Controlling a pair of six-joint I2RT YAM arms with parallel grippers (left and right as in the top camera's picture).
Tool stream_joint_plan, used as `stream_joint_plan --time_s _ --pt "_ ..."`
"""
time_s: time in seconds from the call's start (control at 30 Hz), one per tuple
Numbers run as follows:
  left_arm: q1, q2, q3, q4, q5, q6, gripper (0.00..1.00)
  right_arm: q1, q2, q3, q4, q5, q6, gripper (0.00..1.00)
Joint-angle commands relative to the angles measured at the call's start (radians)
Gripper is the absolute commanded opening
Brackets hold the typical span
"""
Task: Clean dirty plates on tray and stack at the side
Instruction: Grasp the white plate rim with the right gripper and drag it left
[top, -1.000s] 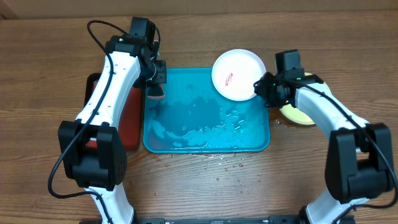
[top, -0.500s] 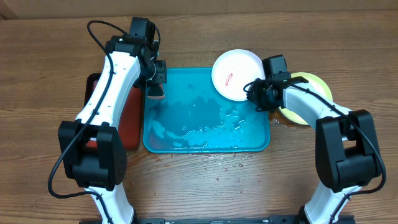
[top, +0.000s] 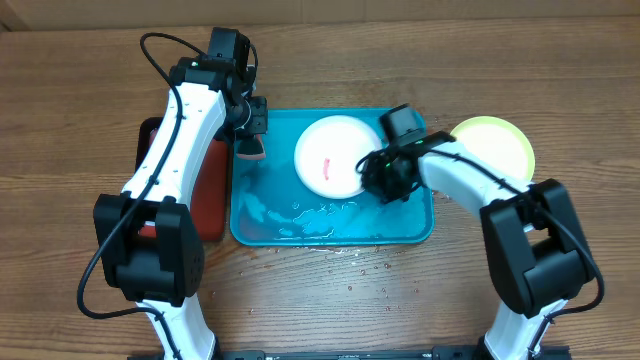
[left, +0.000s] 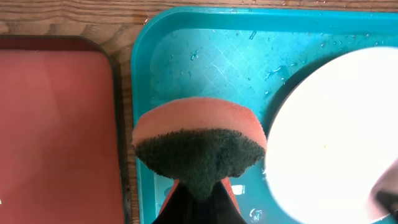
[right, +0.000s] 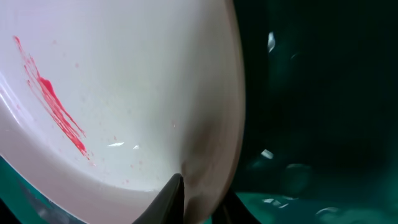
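Observation:
The white plate (top: 332, 156), with a red smear, lies tilted over the turquoise tray (top: 300, 222). My right gripper (top: 378, 176) is shut on its right rim; the right wrist view shows the fingers (right: 199, 202) pinching the white plate's rim (right: 124, 93). My left gripper (top: 249, 135) is shut on an orange sponge with a dark scrub face (left: 199, 146), held over the tray's far left corner (left: 186, 50), just left of the white plate (left: 336, 137). A yellow-green plate (top: 497, 146) lies on the table right of the tray. The pale blue plate is partly in view under my right arm, in front of the yellow-green plate.
A red tray with a black rim (top: 210, 185) sits left of the turquoise tray, also in the left wrist view (left: 56, 124). Water drops lie on the turquoise tray's floor and on the wood in front of it (top: 365, 268).
My right gripper carried the white plate leftward from the tray's far right corner to over the tray's middle. The yellow-green plate is now uncovered. The left arm stayed still.

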Motion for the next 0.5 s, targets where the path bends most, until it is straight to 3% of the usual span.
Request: stream_joint_plan --time_s 0.0,0.1,0.17,0.27,0.47 --pt "-0.009 -0.005 0.015 0.004 0.012 -0.018 0.04 0.052 0.025 0.003 -0.045 -0.005 -0.036 0.17" --pt "-0.009 -0.005 0.015 0.004 0.012 -0.018 0.04 0.06 0.017 0.045 -0.086 0.001 -0.078 0.19" --pt "-0.009 -0.005 0.015 0.003 0.011 -0.018 0.04 0.06 0.012 0.078 -0.118 0.031 -0.089 0.29" --pt "-0.009 -0.005 0.015 0.004 0.011 -0.018 0.04 0.055 0.011 0.135 -0.149 0.135 -0.138 0.36" --pt "-0.008 -0.005 0.015 0.004 0.011 -0.018 0.04 0.053 0.013 0.142 -0.057 0.219 -0.318 0.44"
